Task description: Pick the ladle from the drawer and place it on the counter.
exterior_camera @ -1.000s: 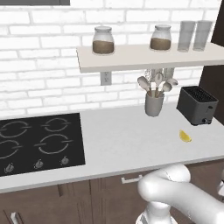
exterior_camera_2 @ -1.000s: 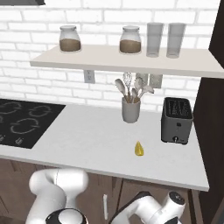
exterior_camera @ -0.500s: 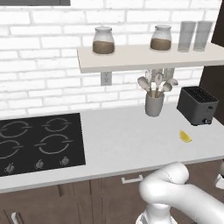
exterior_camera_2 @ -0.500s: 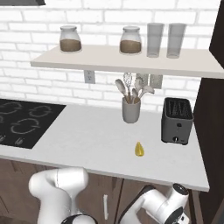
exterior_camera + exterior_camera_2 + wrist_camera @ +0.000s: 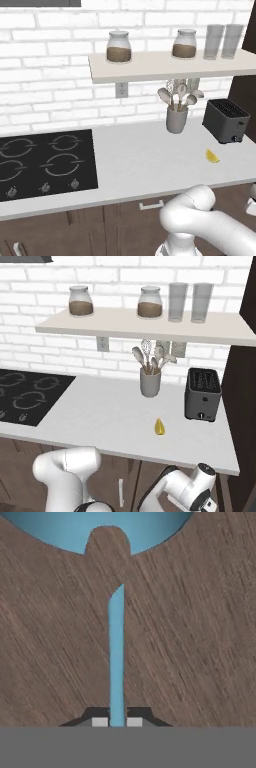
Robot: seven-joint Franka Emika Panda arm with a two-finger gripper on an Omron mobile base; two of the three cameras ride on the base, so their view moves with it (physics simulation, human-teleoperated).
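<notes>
In the hand view the teal-blue ladle (image 5: 116, 657) lies along the middle of the picture over dark brown wood. Its thin handle runs straight up from my gripper (image 5: 116, 722) to the round bowl (image 5: 100, 527) at the top edge. The two pale pads (image 5: 100, 722) sit tight against either side of the handle's near end, so the gripper is shut on it. The light speckled counter (image 5: 140, 160) spans both base views (image 5: 100, 416). My wrist (image 5: 200, 488) hangs below its front edge, in front of the dark cabinet fronts.
On the counter stand a grey utensil crock (image 5: 150, 381) with pale spoons, a dark toaster (image 5: 202, 393), a yellow lemon wedge (image 5: 159, 427) and a black cooktop (image 5: 45, 162). A beige wall shelf (image 5: 150, 328) above carries jars and glasses.
My wrist below the counter edge has shifted slightly at the lower right of the right base view. Nothing on the counter has moved.
</notes>
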